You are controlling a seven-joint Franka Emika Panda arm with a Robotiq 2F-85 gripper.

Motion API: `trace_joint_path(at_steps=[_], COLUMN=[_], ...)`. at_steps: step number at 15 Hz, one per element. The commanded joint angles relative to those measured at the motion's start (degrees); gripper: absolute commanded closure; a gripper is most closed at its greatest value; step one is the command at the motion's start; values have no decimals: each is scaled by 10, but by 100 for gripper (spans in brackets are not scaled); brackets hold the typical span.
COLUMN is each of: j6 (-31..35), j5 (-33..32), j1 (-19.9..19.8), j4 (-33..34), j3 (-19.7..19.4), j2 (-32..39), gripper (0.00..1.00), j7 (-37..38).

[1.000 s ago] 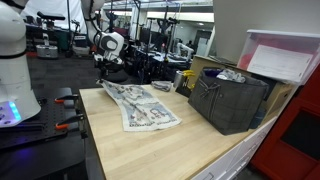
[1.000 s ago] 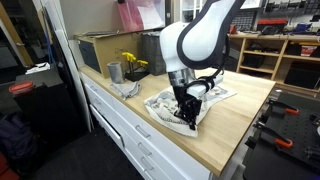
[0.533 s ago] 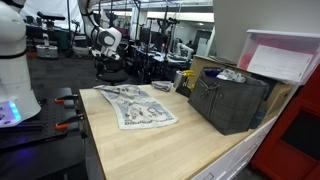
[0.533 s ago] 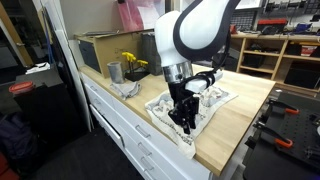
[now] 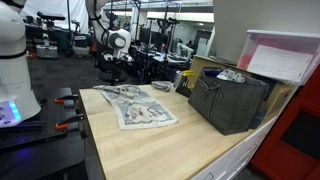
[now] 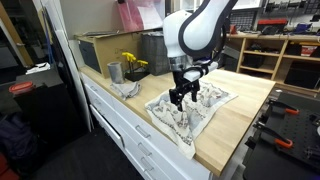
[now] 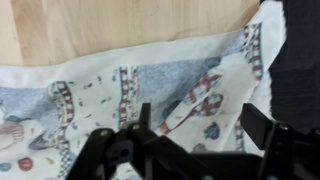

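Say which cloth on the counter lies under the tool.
The patterned towel, spread but rumpled below the tool; the crumpled grey cloth lies apart beside the metal cup.

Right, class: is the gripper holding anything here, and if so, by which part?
Nothing is held. The gripper hangs open above the patterned cloth, which lies spread on the wooden table; no cloth sits between its fingers.

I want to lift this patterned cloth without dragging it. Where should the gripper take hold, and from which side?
Probably the raised crease near the middle of the patterned cloth, from straight above. It lies spread but rumpled on the wooden table, and no edge stands up for a sideways approach; the gripper hangs open over it.
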Motion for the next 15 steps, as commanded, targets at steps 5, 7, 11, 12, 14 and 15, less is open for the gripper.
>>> trace_joint_path(at_steps=[5,7,11,12,14,15], j6=[18,18,14,8,2,1], j5=[16,32,70,82,108,121], j1=[-85,-109,-150,-162,-184,-194], j4=[45,55,83,94,116,126], j3=[-99,-117,-148,-152,-158,-160], j2=[72,90,119,126,140,145], gripper=[0,0,0,0,0,0], j7=[50,56,80,86,100,107])
